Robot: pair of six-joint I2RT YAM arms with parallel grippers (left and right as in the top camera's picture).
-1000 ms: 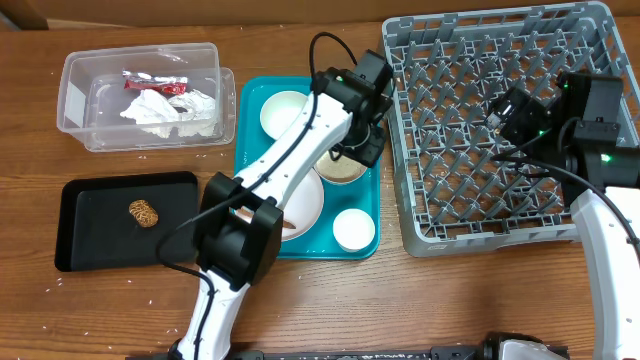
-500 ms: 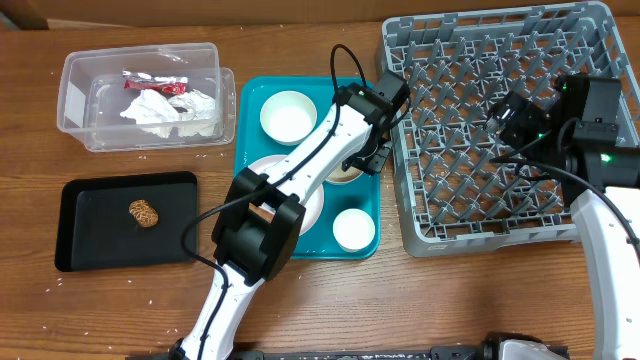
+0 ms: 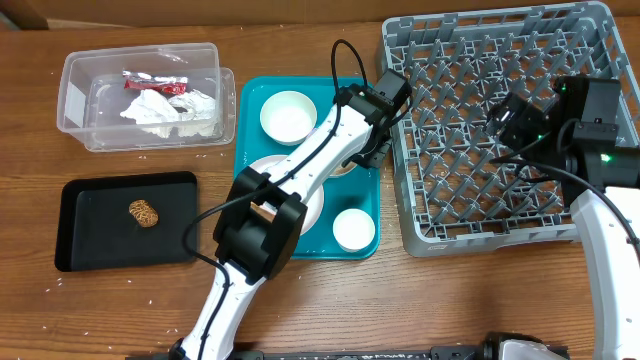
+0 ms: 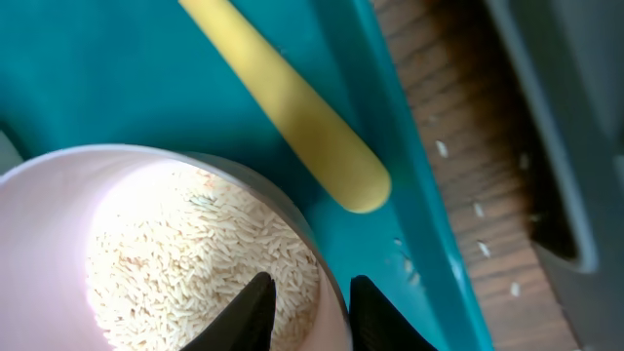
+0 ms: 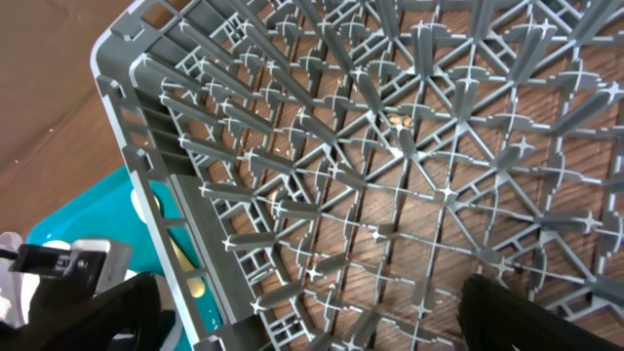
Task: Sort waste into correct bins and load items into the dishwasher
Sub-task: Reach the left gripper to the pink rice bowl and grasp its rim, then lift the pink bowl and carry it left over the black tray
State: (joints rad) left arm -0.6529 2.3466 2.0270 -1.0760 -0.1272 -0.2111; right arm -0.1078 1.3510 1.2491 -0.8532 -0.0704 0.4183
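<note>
My left gripper (image 4: 312, 312) (image 3: 365, 155) is closing on the rim of a white bowl (image 4: 58, 185) filled with rice-like grains (image 4: 185, 263), one finger inside and one outside. The bowl sits on the teal tray (image 3: 250, 100). A yellow spoon (image 4: 292, 107) lies on the tray beside the bowl. An empty white bowl (image 3: 287, 115), a pale plate (image 3: 305, 205) and a small white cup (image 3: 354, 230) are also on the tray. My right gripper (image 5: 302, 312) (image 3: 510, 120) is open and empty above the grey dish rack (image 3: 480, 210).
The clear tub (image 3: 75, 90) at back left holds a crumpled napkin (image 3: 160, 110) and a red-and-white wrapper (image 3: 155, 84). The black tray (image 3: 100, 210) holds a brown food piece (image 3: 145, 212). Loose grains (image 3: 150, 155) dot the table. The rack wall stands right beside the tray.
My left gripper moved down a little at the rice bowl on the teal tray's right side, and is closing. The right arm has not moved.
</note>
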